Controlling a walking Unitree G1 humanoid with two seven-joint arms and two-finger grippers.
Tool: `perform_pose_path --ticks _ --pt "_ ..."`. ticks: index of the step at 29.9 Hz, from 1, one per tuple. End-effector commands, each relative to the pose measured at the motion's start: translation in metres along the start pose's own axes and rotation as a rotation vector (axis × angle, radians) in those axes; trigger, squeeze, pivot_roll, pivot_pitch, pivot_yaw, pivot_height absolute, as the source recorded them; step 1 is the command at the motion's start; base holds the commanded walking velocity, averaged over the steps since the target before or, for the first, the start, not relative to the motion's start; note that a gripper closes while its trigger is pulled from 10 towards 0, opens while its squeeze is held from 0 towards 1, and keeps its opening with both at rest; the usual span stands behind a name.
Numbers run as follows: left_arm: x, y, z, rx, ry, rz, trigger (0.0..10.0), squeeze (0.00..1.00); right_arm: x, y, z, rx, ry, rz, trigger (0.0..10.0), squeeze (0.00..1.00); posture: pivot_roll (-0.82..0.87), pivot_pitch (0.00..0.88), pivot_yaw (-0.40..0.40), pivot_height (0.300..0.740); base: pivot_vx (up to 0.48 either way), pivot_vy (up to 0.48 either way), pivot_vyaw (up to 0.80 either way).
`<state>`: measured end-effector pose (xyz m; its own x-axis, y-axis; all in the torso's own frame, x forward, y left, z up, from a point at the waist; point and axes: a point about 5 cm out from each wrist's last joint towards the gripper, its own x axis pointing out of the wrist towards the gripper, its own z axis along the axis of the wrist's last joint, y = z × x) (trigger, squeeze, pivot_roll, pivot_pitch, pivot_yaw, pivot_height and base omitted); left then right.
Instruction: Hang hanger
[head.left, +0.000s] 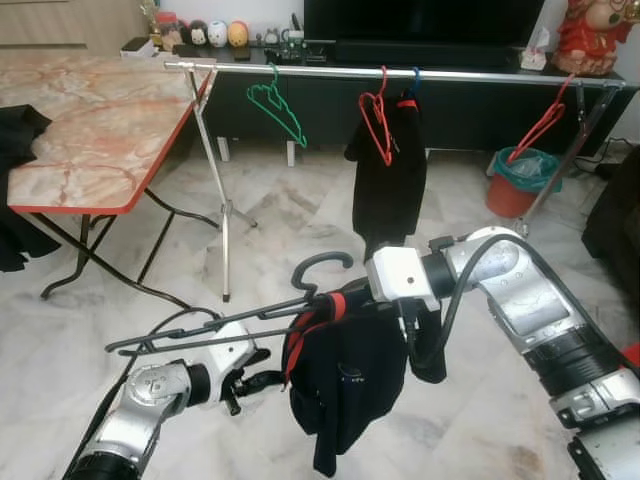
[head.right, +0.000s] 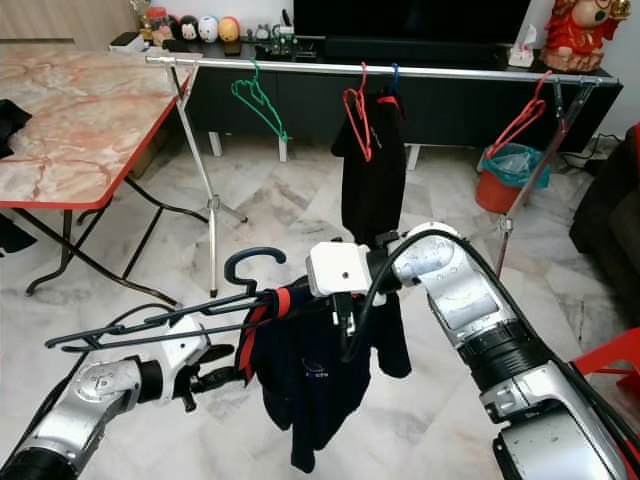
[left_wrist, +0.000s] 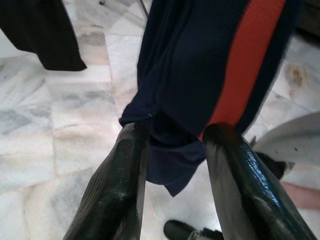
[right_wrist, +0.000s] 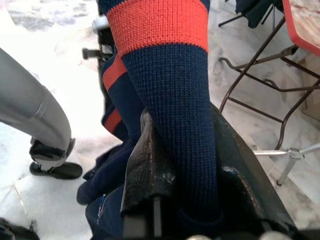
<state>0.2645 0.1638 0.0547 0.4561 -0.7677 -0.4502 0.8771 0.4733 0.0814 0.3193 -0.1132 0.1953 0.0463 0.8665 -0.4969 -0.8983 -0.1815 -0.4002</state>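
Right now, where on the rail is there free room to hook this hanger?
The rail is bare between the green hanger and the red hanger, and again between the hanging black garment and the far red hanger. It is crowded where the red hanger and the garment hang together.

A dark grey hanger (head.left: 215, 325) lies roughly level in mid-air, its hook (head.left: 320, 265) curving upward. A navy garment with an orange-red band (head.left: 345, 385) drapes from it, hanging low before the clothes rail (head.left: 400, 73).
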Motion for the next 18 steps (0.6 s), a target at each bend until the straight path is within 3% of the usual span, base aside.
perform_pose_path --ticks 1,10,18 --pt "-0.003 -0.001 0.0 0.026 0.031 -0.027 10.0 0.0 -0.001 -0.005 0.007 -0.045 0.002 0.0 10.0 0.0 0.07 0.0 -0.002 0.74 0.0 0.0 0.0" --pt "-0.006 0.001 0.0 0.04 0.047 -0.013 10.0 0.0 0.0 -0.008 0.006 -0.045 0.015 -0.024 10.0 0.0 0.07 0.0 -0.001 0.74 0.0 0.0 0.0" --pt "-0.002 0.014 0.006 0.031 0.0 0.099 10.0 0.0 0.0 -0.009 0.008 -0.043 -0.003 -0.03 10.0 0.0 0.07 0.0 0.002 0.74 0.0 0.0 0.0"
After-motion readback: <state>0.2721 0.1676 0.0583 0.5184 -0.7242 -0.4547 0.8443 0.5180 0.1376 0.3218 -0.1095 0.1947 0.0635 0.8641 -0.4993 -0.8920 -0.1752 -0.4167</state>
